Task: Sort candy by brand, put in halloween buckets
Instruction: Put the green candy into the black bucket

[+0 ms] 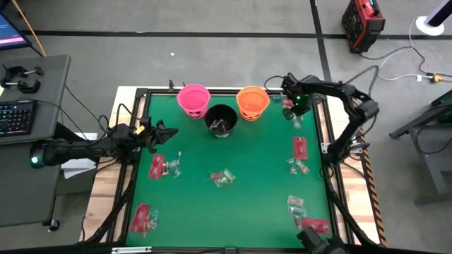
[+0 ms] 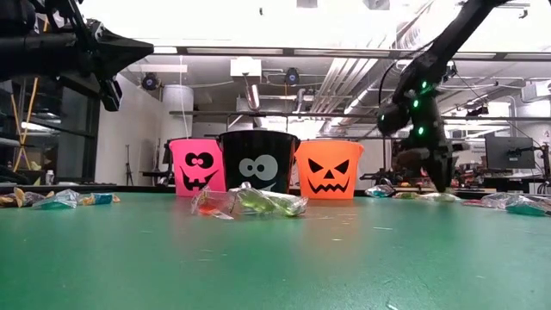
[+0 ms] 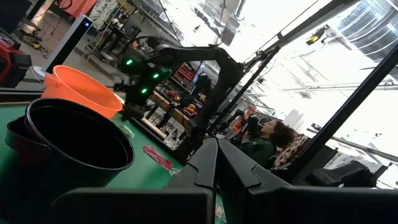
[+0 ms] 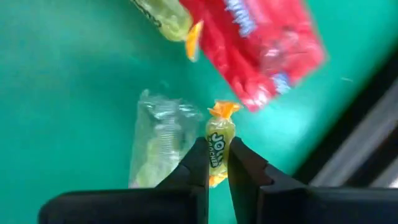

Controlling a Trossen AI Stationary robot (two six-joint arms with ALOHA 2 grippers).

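Pinching yellow candy [image 4: 217, 149], right tool [image 4: 217, 163], near table edge [image 4: 367, 130]

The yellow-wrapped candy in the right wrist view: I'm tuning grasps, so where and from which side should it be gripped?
Grip its narrow middle, from above, across the short width. The yellow candy is held just above the green mat, a slim piece with a twisted orange end; the right gripper is already shut on its body that way, clear of the clear wrapper and red packet.
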